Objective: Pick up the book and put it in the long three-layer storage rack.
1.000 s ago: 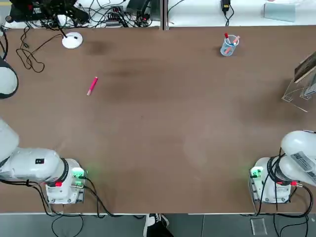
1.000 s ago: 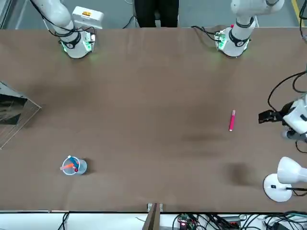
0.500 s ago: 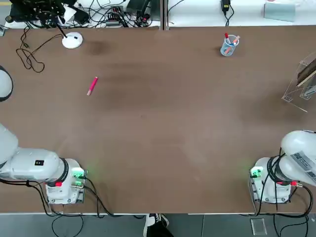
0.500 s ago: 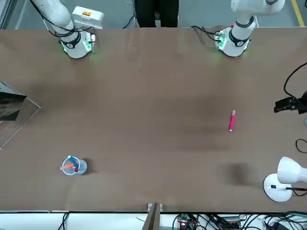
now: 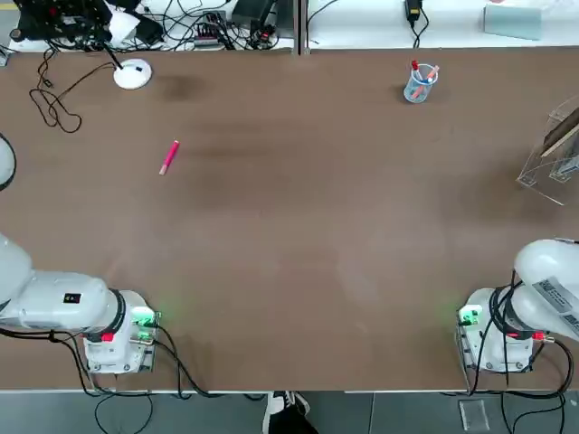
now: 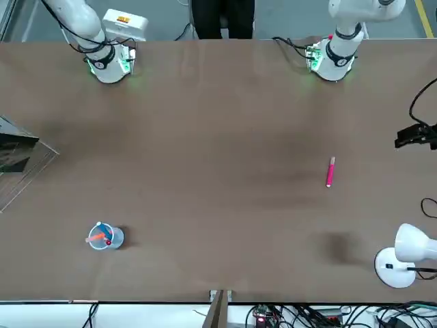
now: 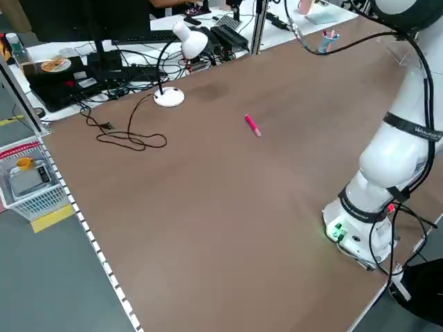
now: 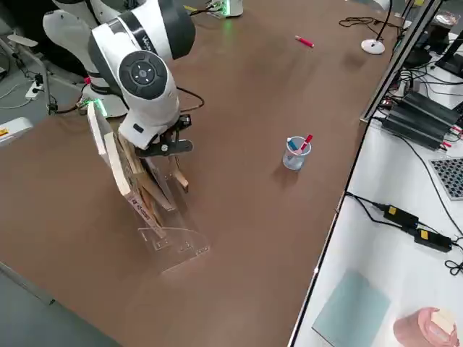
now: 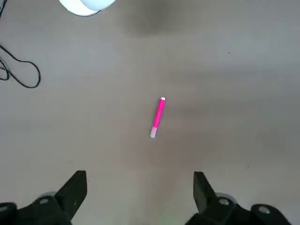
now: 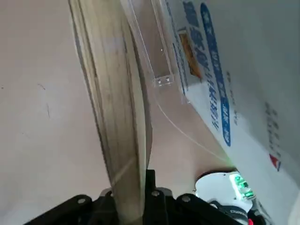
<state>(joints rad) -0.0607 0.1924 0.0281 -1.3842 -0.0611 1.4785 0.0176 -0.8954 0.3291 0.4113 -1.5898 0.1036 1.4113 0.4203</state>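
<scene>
Right hand: the right hand [image 10: 133,213] has its fingers clamped together on the edge of the book [image 10: 117,117], holding it over the long three-layer storage rack [image 8: 155,206] at the tabletop's [image 5: 317,226] right edge.
Book: it stands on edge, leaning with the slanted clear panels; its long axis runs up and away from the fingers, the lower end down among the dividers. Whether it sits fully in a slot cannot be told.
Rack: clear acrylic, with a white printed board leaning in it just beside the book.
Left hand: the left hand [image 9: 139,190] has its fingers spread wide apart and holds nothing; it hangs above the tabletop with the pink pen [image 9: 157,117] lying below and beyond it.
Change: in the front view the left hand has drawn toward the tabletop's edge since a second ago, and only its dark tip [image 6: 415,135] shows now; the book sits about as before in the rack in the top view [image 5: 561,136].
Farther off: a clear cup of pens [image 5: 420,83] stands well apart from the rack, and a white desk lamp [image 5: 132,73] at the far left corner.
</scene>
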